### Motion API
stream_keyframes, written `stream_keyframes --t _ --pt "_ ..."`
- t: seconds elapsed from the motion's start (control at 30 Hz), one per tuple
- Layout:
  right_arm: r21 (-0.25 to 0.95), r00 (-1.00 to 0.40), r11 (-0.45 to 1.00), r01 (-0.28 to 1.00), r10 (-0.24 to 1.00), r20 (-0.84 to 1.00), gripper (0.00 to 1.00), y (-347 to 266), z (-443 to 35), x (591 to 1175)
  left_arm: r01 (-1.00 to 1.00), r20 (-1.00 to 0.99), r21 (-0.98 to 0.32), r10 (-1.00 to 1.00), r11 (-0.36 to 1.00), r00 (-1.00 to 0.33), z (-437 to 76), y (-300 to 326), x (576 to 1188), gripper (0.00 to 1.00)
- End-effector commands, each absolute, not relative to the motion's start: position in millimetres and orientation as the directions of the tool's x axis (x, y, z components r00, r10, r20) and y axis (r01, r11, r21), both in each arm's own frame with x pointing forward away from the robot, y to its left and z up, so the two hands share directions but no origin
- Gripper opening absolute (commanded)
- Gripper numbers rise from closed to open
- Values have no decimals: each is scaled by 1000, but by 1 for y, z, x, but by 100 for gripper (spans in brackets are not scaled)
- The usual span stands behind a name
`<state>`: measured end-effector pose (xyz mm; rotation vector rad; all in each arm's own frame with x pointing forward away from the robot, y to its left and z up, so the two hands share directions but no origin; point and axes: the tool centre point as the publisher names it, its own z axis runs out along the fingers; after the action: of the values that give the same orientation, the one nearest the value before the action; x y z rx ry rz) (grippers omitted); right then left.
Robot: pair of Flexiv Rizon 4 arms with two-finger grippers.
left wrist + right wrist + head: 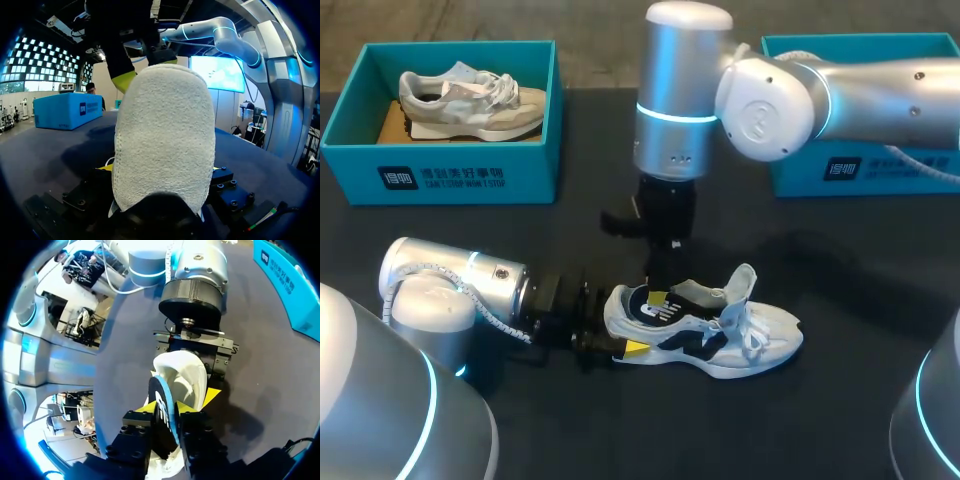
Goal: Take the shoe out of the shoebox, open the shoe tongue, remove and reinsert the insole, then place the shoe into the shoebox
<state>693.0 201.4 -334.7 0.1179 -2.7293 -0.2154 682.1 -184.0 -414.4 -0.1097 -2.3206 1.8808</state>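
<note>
Our left gripper (623,325) is clamped on the heel of the white sneaker (750,335), a yellow tip on each side, and the shoe's lying on the dark table (860,290). Our right gripper (167,427) comes down from above, fingers pinched nearly together on the black insole (161,405), which sticks up out of the heel opening.
</note>
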Motion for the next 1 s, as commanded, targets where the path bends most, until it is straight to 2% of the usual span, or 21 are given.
stream_keyframes --t 0.03,0.07,0.7,1.0 --pt "173 -921 984 -52 -114 373 5 200 -332 692 -39 72 -977 150 211 -986 -419 -184 683 0" --pt "175 -922 983 -57 -119 370 0 201 -332 693 -39 72 -977 150 211 -986 -419 -184 683 0" --pt "212 -923 971 -110 -179 342 0 220 -324 704 -39 72 -977 150 211 -986 -419 -184 683 0" --pt "304 -910 932 -198 -290 296 0 219 -316 700 -39 72 -977 150 211 -986 -419 -184 683 0"
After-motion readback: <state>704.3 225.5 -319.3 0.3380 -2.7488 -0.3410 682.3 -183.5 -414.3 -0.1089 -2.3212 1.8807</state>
